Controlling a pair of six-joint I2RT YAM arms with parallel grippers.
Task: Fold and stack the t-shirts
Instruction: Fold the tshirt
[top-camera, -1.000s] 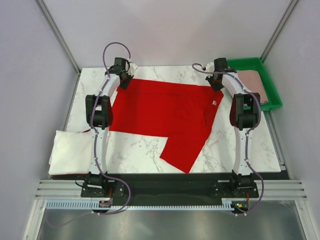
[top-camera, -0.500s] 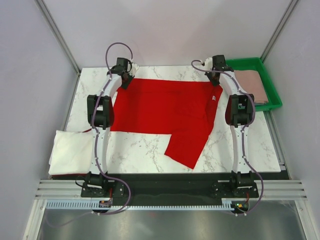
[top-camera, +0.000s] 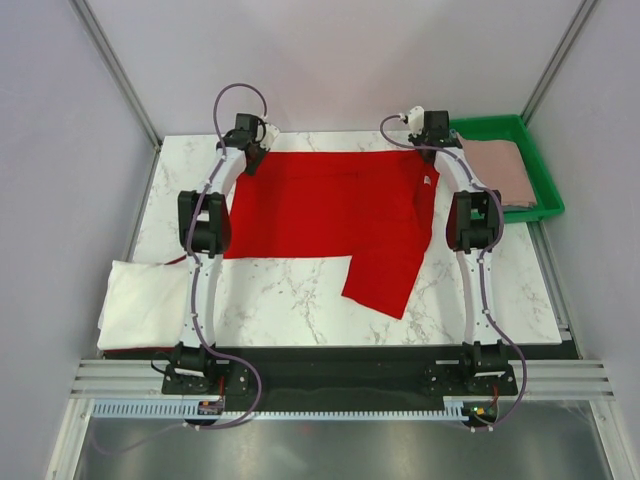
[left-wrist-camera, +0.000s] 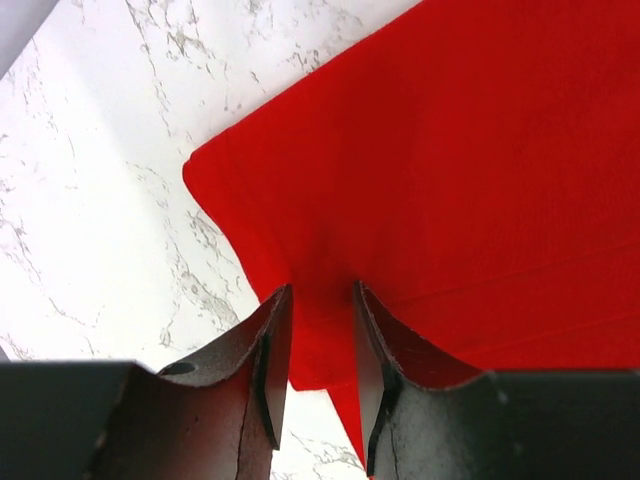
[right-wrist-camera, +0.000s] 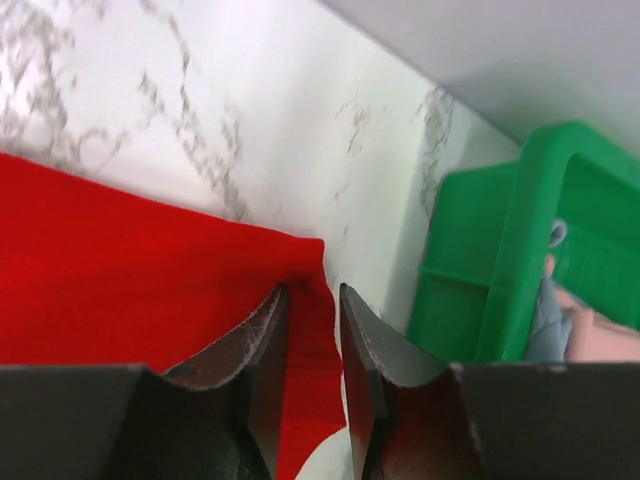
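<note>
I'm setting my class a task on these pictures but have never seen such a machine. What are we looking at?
The overhead picture shows a left arm and a right arm bolted at the near edge of a marble table. The other two pictures come from a camera on each wrist, looking past its fingers. A red t-shirt lies spread on the table, a white t-shirt folded at the near left, a pink t-shirt in a green tray far right. The left gripper stands part open around the red t-shirt's far left corner; its far right corner sits inside the right gripper, clamped or not I cannot tell.
</note>
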